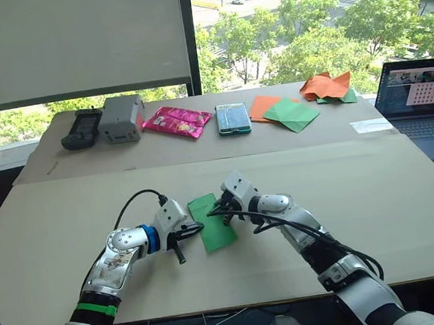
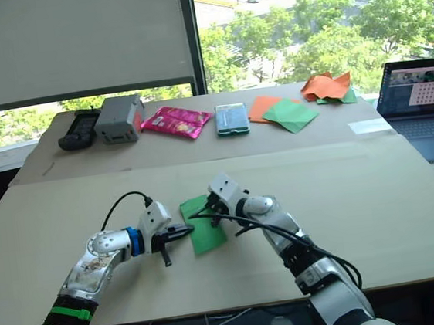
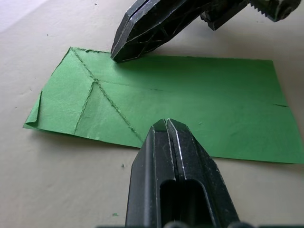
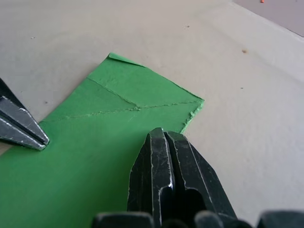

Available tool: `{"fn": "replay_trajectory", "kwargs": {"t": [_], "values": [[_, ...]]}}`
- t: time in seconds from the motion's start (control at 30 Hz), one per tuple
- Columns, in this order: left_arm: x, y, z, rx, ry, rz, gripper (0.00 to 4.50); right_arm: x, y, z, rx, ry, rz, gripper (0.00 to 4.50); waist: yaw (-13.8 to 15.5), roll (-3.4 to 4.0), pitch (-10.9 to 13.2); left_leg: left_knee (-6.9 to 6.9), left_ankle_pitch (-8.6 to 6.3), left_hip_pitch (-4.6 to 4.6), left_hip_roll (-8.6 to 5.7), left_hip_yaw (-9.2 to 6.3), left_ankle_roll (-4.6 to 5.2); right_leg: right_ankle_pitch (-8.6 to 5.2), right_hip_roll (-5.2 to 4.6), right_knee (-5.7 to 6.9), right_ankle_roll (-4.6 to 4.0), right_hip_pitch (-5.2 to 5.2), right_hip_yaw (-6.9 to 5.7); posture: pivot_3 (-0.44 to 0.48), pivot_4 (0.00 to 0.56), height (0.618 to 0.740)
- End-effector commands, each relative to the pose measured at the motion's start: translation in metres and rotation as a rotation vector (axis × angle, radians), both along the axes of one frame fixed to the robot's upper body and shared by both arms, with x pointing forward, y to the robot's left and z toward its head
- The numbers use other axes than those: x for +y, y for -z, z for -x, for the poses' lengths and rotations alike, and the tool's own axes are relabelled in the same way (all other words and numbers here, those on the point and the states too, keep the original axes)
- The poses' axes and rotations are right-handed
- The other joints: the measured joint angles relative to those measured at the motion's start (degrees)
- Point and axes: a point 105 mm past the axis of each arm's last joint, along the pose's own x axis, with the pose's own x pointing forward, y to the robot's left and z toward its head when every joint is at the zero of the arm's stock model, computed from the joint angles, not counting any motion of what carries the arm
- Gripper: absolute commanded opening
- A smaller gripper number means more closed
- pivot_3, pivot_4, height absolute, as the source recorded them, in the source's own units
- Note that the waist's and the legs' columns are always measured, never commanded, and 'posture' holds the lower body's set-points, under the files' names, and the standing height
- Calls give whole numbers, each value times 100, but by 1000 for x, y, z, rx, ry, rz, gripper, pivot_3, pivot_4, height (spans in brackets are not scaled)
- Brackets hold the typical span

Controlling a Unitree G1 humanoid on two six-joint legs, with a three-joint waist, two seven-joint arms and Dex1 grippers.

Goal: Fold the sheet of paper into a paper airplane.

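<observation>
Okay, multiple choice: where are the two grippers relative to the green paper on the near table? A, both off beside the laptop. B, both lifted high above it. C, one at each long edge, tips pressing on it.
C: the left gripper and right gripper, jaws shut, meet the paper from opposite long edges.

Bright green sheet of paper [image 1: 212,222], pink packet [image 1: 178,121], orange sheets [image 1: 325,85]

One creased green sheet of paper [image 1: 212,222] between two grippers, left gripper [image 1: 195,228] and right gripper [image 1: 215,207], both with fingers pressed together. At back: one smoother green sheet [image 1: 293,113], one flat orange sheet [image 1: 262,107], one crumpled orange paper [image 1: 326,86], one pink packet [image 1: 177,122], one laptop [image 1: 422,107], one grey box [image 1: 121,118], one black controller [image 1: 81,128].
</observation>
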Motion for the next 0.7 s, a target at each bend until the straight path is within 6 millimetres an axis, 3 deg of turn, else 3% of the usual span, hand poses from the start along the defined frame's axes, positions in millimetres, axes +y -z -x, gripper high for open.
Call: {"fn": "replay_trajectory", "kwargs": {"t": [0.03,0.47,0.7], "values": [[6,19,9,63,-3,-58,0,-1,8,-6,12,23,33,46,-22,1,-1,0,0,1,0,0,0,0,0,0,0,0,0,0,150,706],[7,19,11,61,-6,-66,0,10,3,-28,0,47,41,46,-78,13,-6,-1,1,9,0,-2,1,0,3,13,-1,1,3,0,150,706],[8,20,13,64,-8,-68,0,9,7,-20,13,-1,40,46,-75,16,-7,-1,1,9,-1,-2,2,-1,4,15,-2,1,4,0,150,706]]}}
